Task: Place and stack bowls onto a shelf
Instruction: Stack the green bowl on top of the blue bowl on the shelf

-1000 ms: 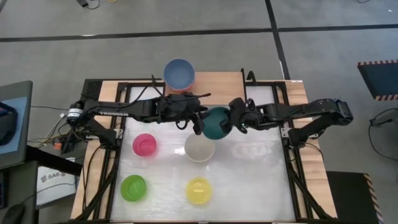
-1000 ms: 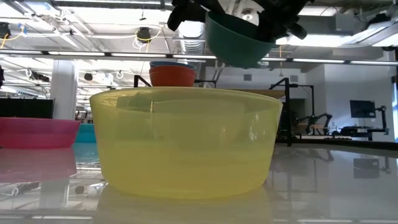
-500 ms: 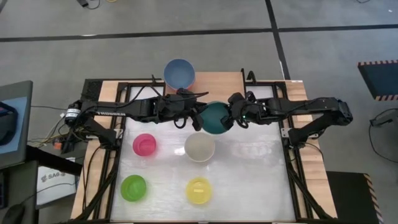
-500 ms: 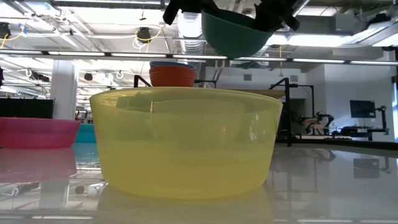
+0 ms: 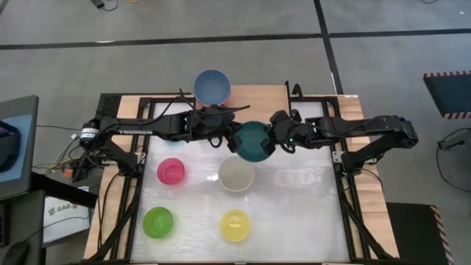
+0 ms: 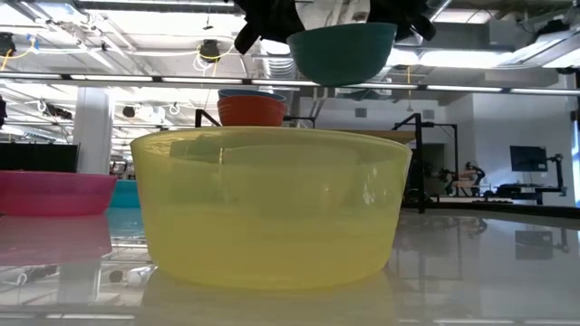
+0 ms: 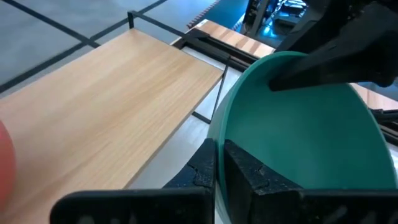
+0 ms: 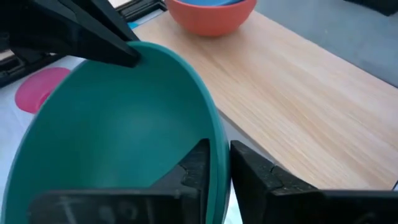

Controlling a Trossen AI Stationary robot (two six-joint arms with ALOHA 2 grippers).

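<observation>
Nearest the table-level camera sits a yellow bowl (image 6: 270,206) filling most of that view, with a lime green bowl (image 5: 157,221) beside it along the front of the white table (image 5: 309,213). Farther in lie a magenta bowl (image 5: 171,171) and a white bowl (image 5: 236,175), both resting upright on the tabletop. Above and just behind the white bowl, a teal bowl (image 5: 250,140) is held level in the air between the two arms. The left gripper (image 7: 219,163) pinches the rim on its side, one finger inside and one outside the wall; the right gripper (image 8: 216,163) is slightly open around the opposite rim. So both claws are at the teal bowl, and neither arm is clearly nearer to it. Beyond the bowl lies the shelf (image 5: 257,96), a light wooden board at the far edge of the table, its long side running left to right. On its left part stands a blue bowl (image 5: 212,86) nested in a red bowl (image 6: 252,110). That stack lies away from the held bowl toward the far left, while bare wood sits straight ahead, so the carry probably needs to go up and away from the viewer.
</observation>
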